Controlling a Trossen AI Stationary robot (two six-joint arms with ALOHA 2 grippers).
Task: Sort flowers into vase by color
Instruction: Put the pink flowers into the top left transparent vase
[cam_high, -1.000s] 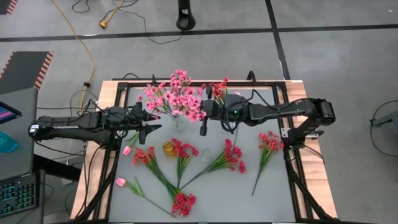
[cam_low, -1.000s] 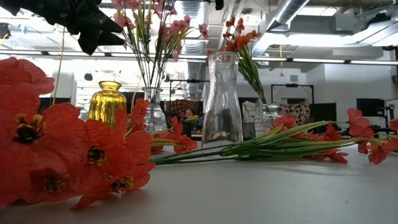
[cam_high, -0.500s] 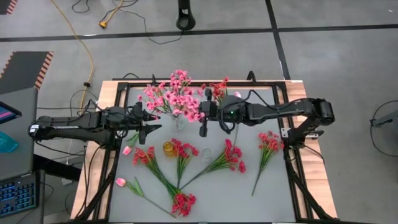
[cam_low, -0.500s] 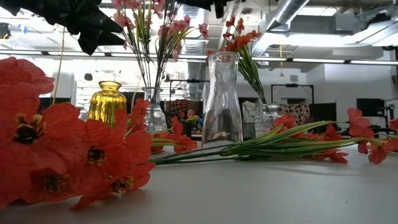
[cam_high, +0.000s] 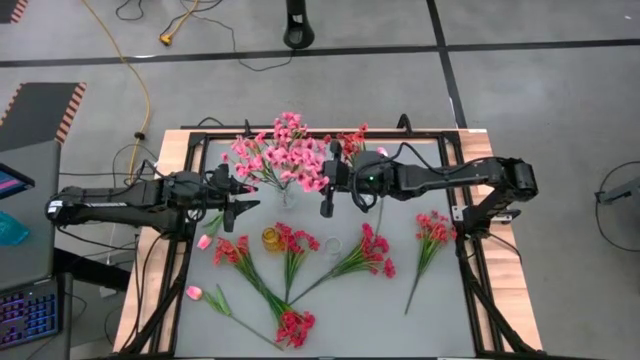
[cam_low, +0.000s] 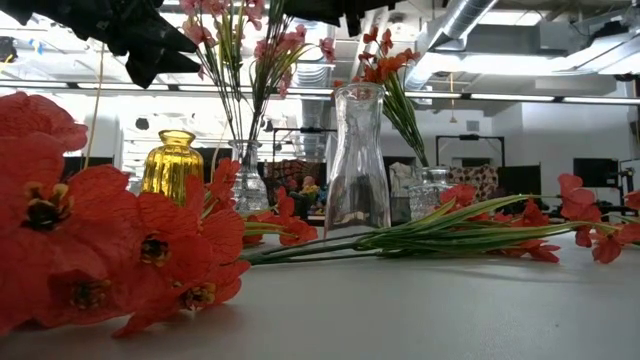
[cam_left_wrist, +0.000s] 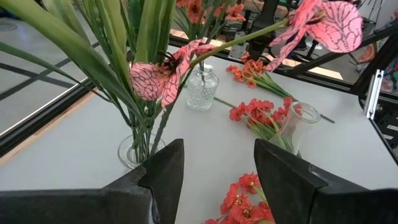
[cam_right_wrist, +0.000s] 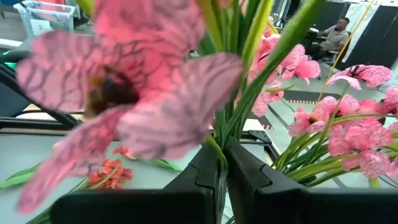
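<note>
Above pink bouquet (cam_high: 282, 158), right pincer (cam_high: 327, 190), red sprigs (cam_high: 365, 253) below

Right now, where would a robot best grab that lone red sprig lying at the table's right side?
Probably mid-stem on the red sprig, coming straight down from above: it lies flat and alone, its thin bare stem trailing toward the near edge of the table, blossoms bunched at the far end.

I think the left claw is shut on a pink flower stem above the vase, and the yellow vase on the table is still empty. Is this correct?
Not fully. The right claw is the one shut on a pink flower stem, as the right wrist view shows. The left claw is open and holds nothing, per the left wrist view. The yellow vase does look empty.
</note>
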